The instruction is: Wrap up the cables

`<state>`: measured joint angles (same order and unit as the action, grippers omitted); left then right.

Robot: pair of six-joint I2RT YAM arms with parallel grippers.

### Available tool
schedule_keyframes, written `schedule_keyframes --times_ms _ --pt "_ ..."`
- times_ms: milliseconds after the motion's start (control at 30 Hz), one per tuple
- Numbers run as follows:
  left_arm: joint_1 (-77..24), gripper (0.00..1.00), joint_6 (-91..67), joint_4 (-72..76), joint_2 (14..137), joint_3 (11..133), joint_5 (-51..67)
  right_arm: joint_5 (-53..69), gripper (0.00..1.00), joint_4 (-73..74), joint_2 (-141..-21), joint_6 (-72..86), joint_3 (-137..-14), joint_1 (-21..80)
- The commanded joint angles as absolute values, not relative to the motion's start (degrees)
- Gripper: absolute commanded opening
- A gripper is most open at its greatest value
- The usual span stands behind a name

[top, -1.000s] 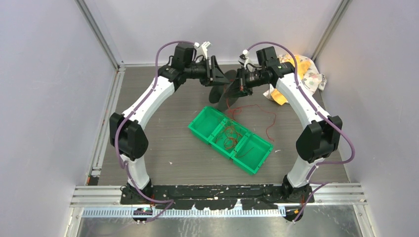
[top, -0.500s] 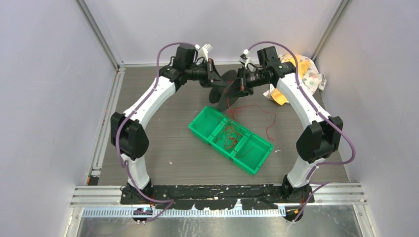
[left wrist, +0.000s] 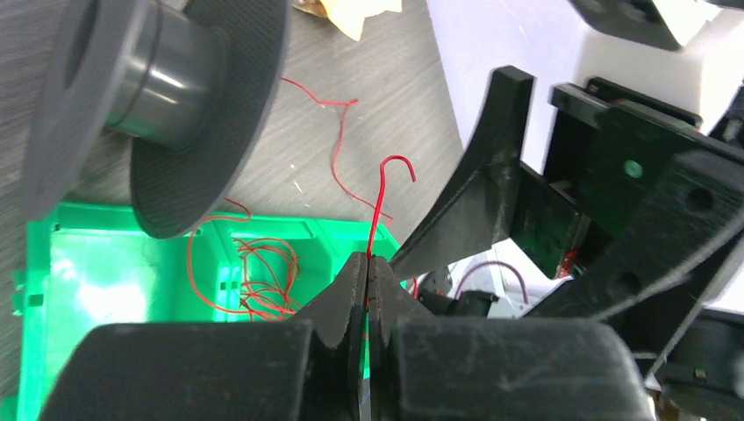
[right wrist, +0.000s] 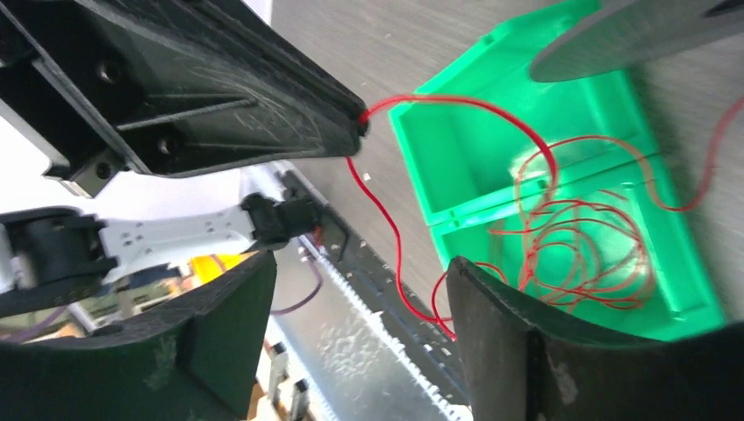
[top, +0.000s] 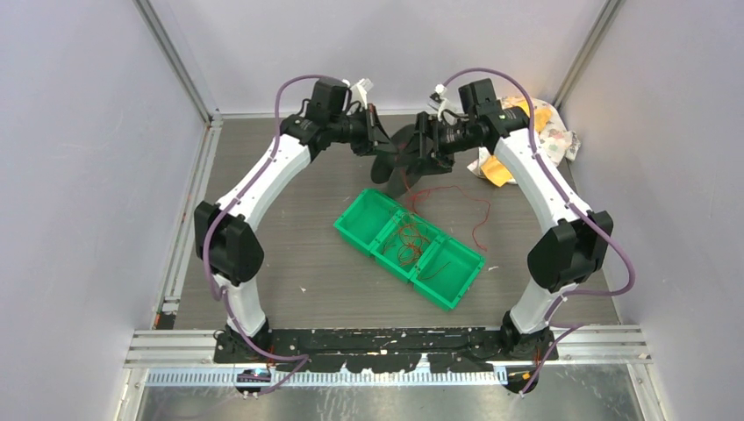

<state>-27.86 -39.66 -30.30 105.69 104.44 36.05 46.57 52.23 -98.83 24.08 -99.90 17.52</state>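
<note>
Right gripper (right wrist: 360, 267) has stayed beside the black spool (left wrist: 158, 79), with its fingers spread. On the far side of the green tray (top: 362, 221), the left gripper (left wrist: 367, 267) pinches one red cable (left wrist: 379, 197).

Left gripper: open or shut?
Shut. In the left wrist view the left gripper is closed on the red cable, its fingertips meeting around it.

Dark grey wood-grain tabletop (top: 289, 254) bearing a green plastic three-compartment tray (top: 364, 215) beneath the left claw (left wrist: 367, 261) and right claw (right wrist: 351, 272), thin red wires (left wrist: 336, 140) trailing alongside, crumpled yellow-white wrapper (top: 548, 127) outboard of the right claw.
</note>
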Motion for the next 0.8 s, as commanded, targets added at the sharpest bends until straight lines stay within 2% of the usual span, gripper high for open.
schedule_keyframes --times_ms 0,133,333,500,767 --pt "-27.8 0.01 -40.9 -35.4 100.9 109.6 27.4 34.8 0.79 55.7 -92.7 20.8 -104.3 17.8" --pt "-27.8 0.0 -45.8 -40.2 99.5 111.4 21.7 20.0 0.81 54.9 -86.0 15.5 -103.2 21.5" --pt "-27.7 0.0 -51.8 -43.1 98.9 114.7 19.8 -8.6 0.8 45.3 -77.5 4.8 -95.3 37.5" --pt "-27.4 0.0 -53.4 -52.7 102.4 124.2 18.6 -15.9 0.77 38.2 -76.3 1.2 -91.1 42.7" --pt "-27.4 0.01 -55.0 -51.1 101.7 122.9 19.5 -18.0 0.72 32.3 -82.0 -3.4 -90.4 46.5"
